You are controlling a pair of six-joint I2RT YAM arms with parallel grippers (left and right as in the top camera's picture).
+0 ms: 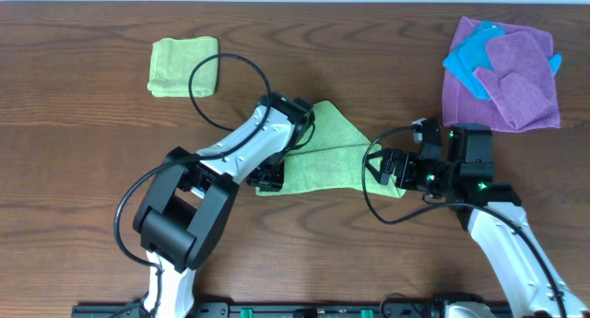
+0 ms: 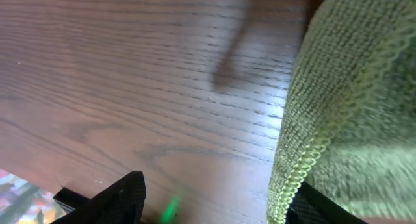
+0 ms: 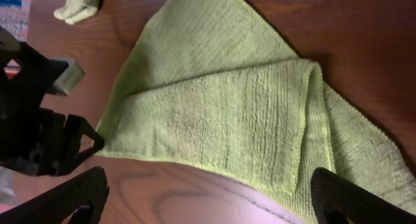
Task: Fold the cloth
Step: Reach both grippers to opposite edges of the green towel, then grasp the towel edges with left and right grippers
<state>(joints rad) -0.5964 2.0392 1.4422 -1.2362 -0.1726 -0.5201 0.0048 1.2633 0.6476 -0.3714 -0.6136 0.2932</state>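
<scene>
While the cloth (image 1: 336, 157) lies half doubled midway on the table (image 1: 92, 143), you are setting up the next fold; your left fingers (image 2: 123, 195) stand apart, hem beside one, gripping nothing; your right fingers (image 3: 65, 198) gape empty by its edge; next, probably pinch both corners.

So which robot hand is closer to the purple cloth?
Right. The right gripper sits below and left of the purple cloth; the left gripper is farther left, across the green cloth.

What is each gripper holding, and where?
Nothing, as far as shows. Right gripper is open over the right end of the cloth. Left gripper is at the left hem, jaws apart, hem beside one finger, not pinched.
</scene>
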